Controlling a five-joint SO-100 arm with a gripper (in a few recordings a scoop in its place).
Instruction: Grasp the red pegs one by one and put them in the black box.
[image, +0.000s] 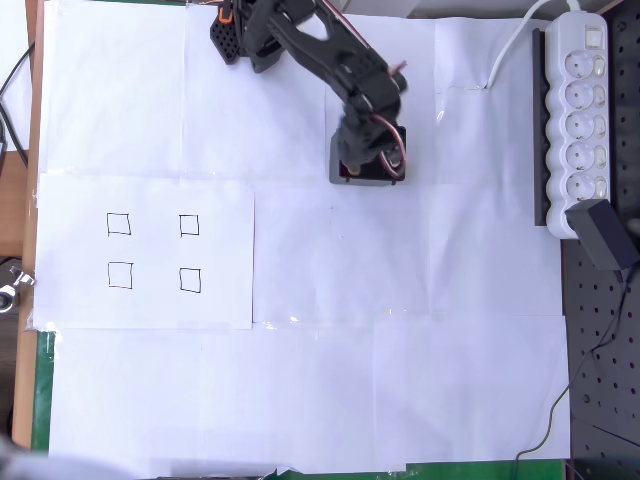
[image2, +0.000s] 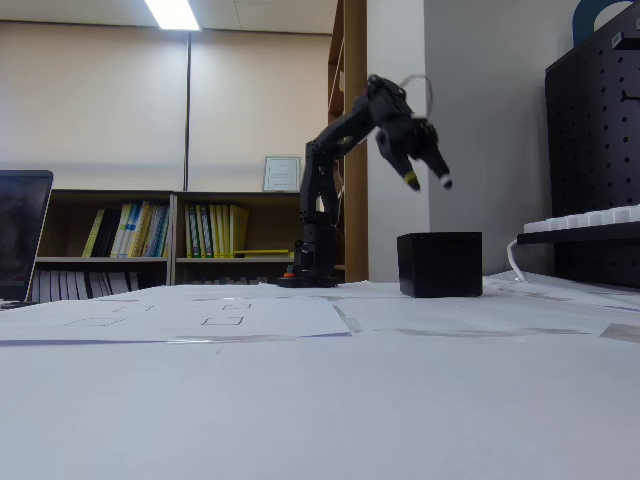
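in the fixed view the sheet with four drawn squares (image2: 215, 312) lies nearest, the black box (image2: 439, 264) stands farther back on the paper, and the gripper (image2: 428, 181) hangs above it, well clear of its rim, fingers spread apart with nothing between them. from overhead the arm (image: 345, 75) covers most of the box (image: 336, 160), and something red (image: 345, 170) shows inside it.

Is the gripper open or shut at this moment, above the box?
Open. In the fixed view the gripper hangs above the black box with its two fingertips clearly spread apart and nothing visible between them.
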